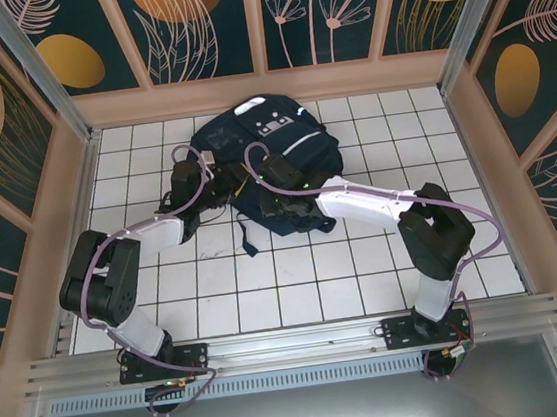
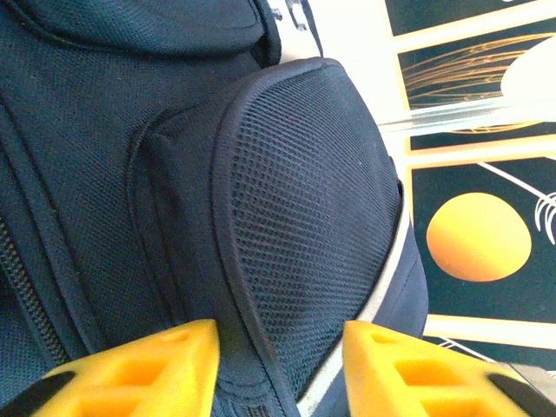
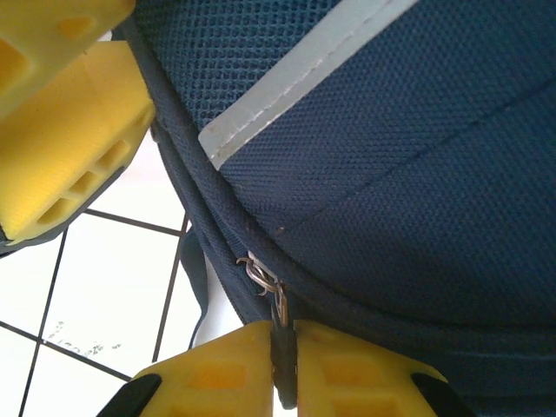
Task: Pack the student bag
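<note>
A large navy-blue fabric student bag (image 1: 270, 154), with a thin white stripe and grey patches near its top, lies in the upper middle of the overhead view. It rests flat on the white tiled table (image 1: 365, 259), close to the back wall of dark teal panels printed with plants and orange discs (image 1: 197, 26). Both arms reach in from the bottom corners of that frame and meet at the bag's near edge.

At the bottom of the left wrist view, the left gripper (image 2: 282, 373) has its yellow plastic fingers (image 2: 165, 369) apart. They stand on either side of the lower end of a rounded dark mesh side pocket (image 2: 304, 208). Each finger sits right against the fabric, but I cannot tell whether they are actually pinching it. A zip line runs down the left edge of this frame.

At the bottom centre of the right wrist view, the right gripper (image 3: 282, 340) has its yellow fingers together, clamped on a small black zipper pull (image 3: 282, 373). The pull hangs from a small metal ring (image 3: 261, 278) on the bag's seam. A pale grey stripe (image 3: 287, 87) crosses the weave diagonally in the upper half of the frame. The left gripper's yellow plastic fingers show in the upper left corner, just beside the bag's edge, with table tiles showing below it.
</note>
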You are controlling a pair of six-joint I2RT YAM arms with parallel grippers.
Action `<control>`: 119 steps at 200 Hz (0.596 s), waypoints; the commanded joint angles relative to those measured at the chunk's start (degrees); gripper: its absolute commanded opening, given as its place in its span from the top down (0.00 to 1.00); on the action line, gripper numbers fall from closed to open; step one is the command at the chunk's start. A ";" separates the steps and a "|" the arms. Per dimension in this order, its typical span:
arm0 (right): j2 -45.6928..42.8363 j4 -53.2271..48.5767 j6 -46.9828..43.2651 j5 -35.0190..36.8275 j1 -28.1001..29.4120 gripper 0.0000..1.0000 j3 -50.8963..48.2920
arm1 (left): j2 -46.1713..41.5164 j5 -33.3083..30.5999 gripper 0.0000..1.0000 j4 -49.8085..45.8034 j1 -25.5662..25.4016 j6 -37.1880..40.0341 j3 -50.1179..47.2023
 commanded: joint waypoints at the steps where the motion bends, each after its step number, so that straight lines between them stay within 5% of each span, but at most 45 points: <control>1: -1.00 -3.37 1.76 4.14 -0.92 0.88 2.11 | 1.45 0.98 0.64 2.73 -0.23 -1.00 1.64; 42: -2.87 -4.04 0.92 4.09 -0.83 0.93 0.78 | 1.98 -0.78 0.80 0.66 -0.20 0.18 2.36; 119: -9.36 -9.27 -3.54 11.74 -1.41 0.95 -5.02 | 4.50 -4.39 0.90 -1.61 -0.18 1.22 4.11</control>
